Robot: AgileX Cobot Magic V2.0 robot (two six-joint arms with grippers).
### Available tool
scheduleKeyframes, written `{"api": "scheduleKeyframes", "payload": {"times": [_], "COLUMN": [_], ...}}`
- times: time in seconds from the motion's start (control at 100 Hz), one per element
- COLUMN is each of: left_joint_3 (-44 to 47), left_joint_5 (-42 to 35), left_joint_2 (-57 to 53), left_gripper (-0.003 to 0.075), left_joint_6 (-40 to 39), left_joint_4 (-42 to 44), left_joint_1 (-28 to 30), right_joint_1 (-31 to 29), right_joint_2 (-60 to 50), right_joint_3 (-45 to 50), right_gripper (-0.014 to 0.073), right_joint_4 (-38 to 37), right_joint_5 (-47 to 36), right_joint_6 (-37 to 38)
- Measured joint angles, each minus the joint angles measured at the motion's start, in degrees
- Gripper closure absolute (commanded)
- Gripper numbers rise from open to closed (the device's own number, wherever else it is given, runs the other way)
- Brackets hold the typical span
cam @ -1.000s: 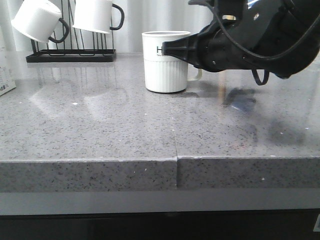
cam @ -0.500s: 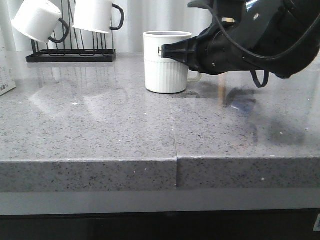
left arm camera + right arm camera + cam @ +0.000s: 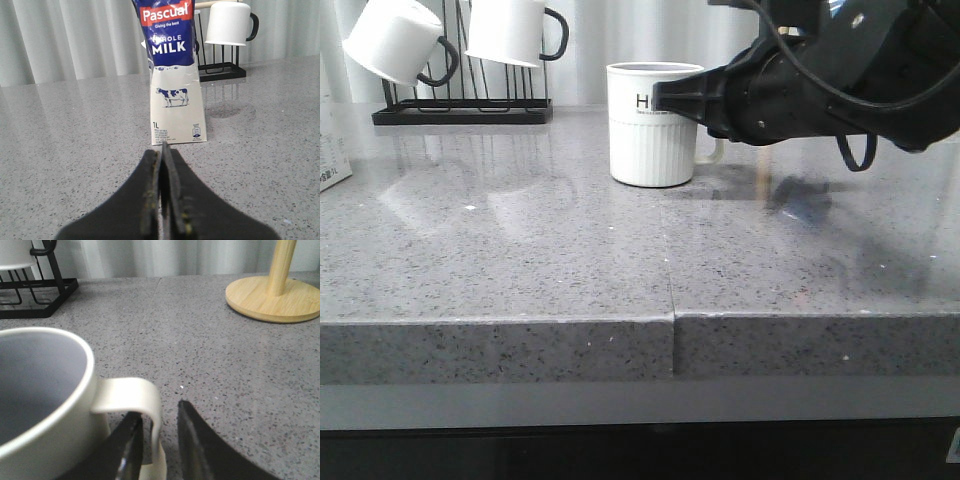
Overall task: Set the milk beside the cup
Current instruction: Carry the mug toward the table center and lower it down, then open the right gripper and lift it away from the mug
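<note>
the milk (image 3: 174, 75) stands upright on the grey counter (image 3: 75, 140), straight ahead of the left gripper (image 3: 162, 190). it is a tall carton with a blue top, a small cow on the white part and "1l" near the bottom. the left gripper's two black fingers are pressed together with nothing between them, and they sit near the carton but do not touch it. behind the milk a small white mug (image 3: 227, 22) with a black handle hangs on a black rack (image 3: 222, 70).

the cup (image 3: 653, 122) stands on the counter in the front view, toward the back and near the middle. it is big and white, with ribs on its lower half and a black "h" showing on its side. the right arm (image 3: 820, 75) reaches across in front of it and hides part of it.

in the right wrist view, the right gripper (image 3: 157, 440) is a little bit apart, and the cup's white handle (image 3: 142, 405) runs down between the two fingers. it is not clear if they squeeze it. a round wooden stand (image 3: 272, 292) sits farther back on the counter.
</note>
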Motion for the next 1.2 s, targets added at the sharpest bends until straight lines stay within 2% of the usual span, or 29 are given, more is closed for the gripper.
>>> {"api": "scheduleKeyframes", "payload": {"times": [0.69,0.92,1.07,1.2], "left_joint_3": [0.00,0.00,0.00,0.00], "left_joint_5": [0.00,0.00,0.00,0.00], "left_joint_2": [0.00,0.00,0.00,0.00], "left_gripper": [0.0741,0.0741,0.0741,0.0741], "left_joint_6": [0.00,0.00,0.00,0.00], "left_joint_4": [0.00,0.00,0.00,0.00], "left_joint_1": [0.00,0.00,0.00,0.00], "right_joint_1": [2.78,2.78,2.78,1.23], "right_joint_2": [-5.74,-11.34,-17.47,-23.27], "right_joint_3": [6.55,10.65,14.12,15.26], "right_gripper": [0.0388,0.0389,0.0389,0.0389], "right_joint_4": [0.00,0.00,1.51,6.13], "right_joint_5": [0.24,0.12,1.09,7.02], "right_joint_6": [0.00,-0.34,-5.71,-14.38]}}
